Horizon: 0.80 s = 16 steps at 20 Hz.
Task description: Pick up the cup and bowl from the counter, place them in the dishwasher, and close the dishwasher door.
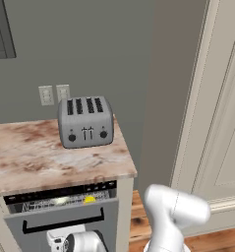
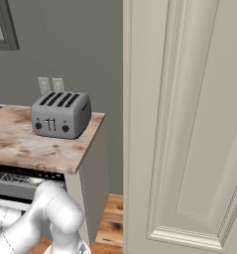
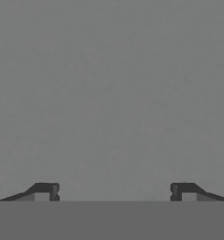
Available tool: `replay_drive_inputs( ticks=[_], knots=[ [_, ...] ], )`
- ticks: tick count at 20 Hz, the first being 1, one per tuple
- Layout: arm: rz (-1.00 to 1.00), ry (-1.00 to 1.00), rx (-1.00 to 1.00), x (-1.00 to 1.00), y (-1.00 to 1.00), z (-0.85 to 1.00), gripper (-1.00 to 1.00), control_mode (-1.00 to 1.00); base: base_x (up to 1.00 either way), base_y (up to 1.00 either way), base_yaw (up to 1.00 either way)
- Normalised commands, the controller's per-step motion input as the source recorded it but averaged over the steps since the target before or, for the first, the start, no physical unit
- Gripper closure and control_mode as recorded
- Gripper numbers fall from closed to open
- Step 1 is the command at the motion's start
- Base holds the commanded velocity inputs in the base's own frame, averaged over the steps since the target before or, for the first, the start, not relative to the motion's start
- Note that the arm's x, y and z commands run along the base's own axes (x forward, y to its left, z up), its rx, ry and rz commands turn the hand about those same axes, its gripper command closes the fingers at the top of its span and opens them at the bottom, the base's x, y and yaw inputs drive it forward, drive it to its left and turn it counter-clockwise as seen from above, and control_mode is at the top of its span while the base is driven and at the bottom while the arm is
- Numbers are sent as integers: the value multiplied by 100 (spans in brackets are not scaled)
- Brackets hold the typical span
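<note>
The gripper point(image 3: 114, 192) was seen at the bottom of the hand view, spread wide with nothing held, facing the flat grey dishwasher door point(image 3: 111, 93). At the lower left of the left base view, the cup point(image 1: 90, 199) and the bowl point(image 1: 60, 201) were seen inside the nearly shut dishwasher point(image 1: 60, 197).

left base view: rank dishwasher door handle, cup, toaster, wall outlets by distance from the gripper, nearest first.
The gripper is open, low against the dishwasher door.
1. Door handle, just above the hand.
2. Cup, in the rack behind the door's top.
3. Toaster, at the counter's back.
4. Wall outlets, behind the toaster.
</note>
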Motion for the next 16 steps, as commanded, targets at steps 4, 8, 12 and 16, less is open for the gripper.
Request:
replay_drive_inputs(
  ticks=[4,8,12,16],
  knots=[
    [5,0,19,100,-65,-1,-100,-100,0,0,0],
    [5,0,19,100,-67,-3,-100,-100,0,0,0],
    [5,0,21,100,-70,-4,-100,-100,0,0,0],
    [4,0,19,100,-71,-6,-100,-100,0,0,0]
  ],
)
